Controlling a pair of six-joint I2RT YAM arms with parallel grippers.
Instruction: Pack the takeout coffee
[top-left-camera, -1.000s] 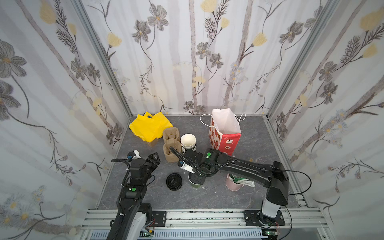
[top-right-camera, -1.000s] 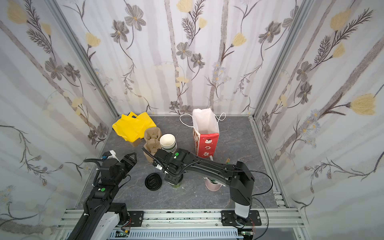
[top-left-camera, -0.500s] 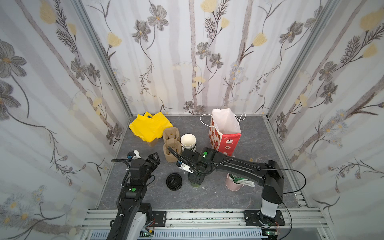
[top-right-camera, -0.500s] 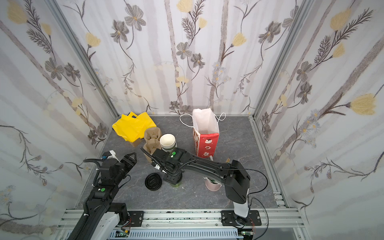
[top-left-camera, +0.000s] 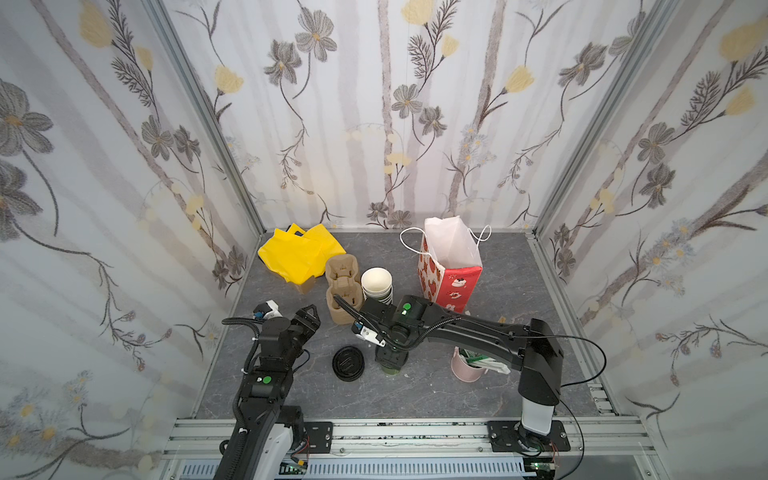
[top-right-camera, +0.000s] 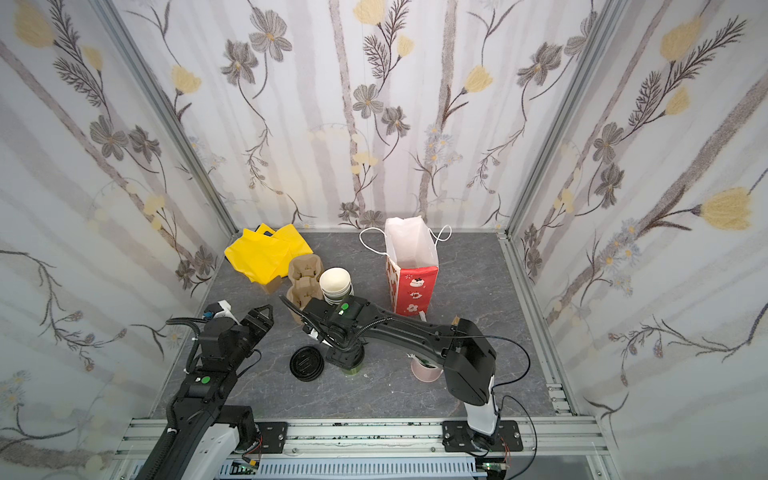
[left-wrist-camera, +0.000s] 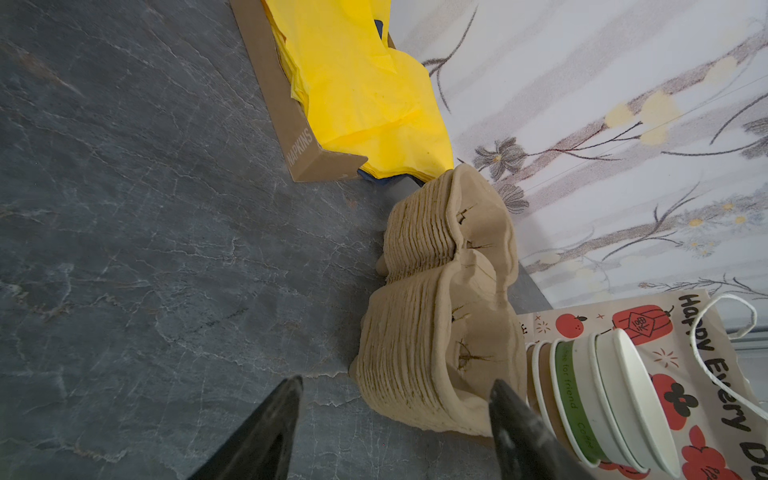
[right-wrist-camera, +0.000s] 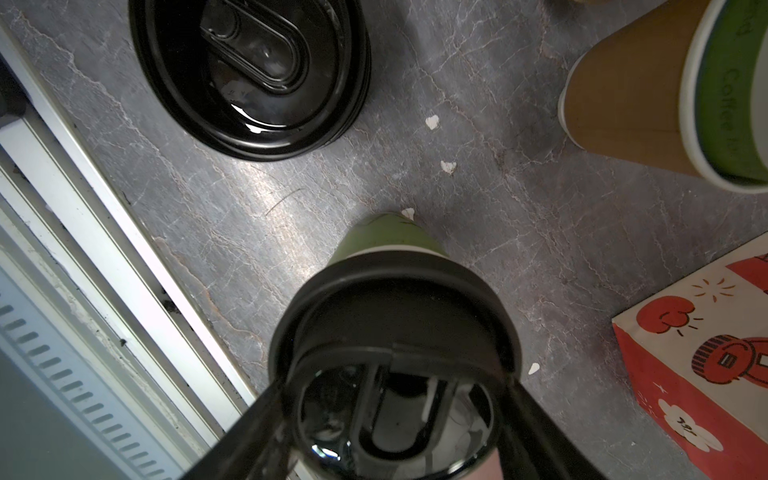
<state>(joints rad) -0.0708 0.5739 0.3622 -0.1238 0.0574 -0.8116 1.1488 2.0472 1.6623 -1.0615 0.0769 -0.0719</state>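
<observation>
Around the olive-green paper cup with black plastic lid (right-wrist-camera: 386, 237), back wall at twelve: a pile of loose black lids (top-left-camera: 348, 363) crowds nine, stacked brown pulp carriers (top-left-camera: 343, 291) and nested white-lined paper cups (top-left-camera: 376, 284) bar eleven to twelve, a red paper gift bag (top-left-camera: 451, 274) one. A pink cup (top-left-camera: 467, 370) and the black right arm (top-left-camera: 478, 336) block three; grey stone-look table (top-left-camera: 415, 395) lies bare from four to seven.

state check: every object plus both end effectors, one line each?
takeout coffee: lidded, upright
right end effector: jaws flank the coffee; grip unclear
left end effector: open, empty
gift bag: upright, mouth open
cup stack: nested, lidless
loose lids: stacked, lying flat
pink cup: upright, not empty
</observation>
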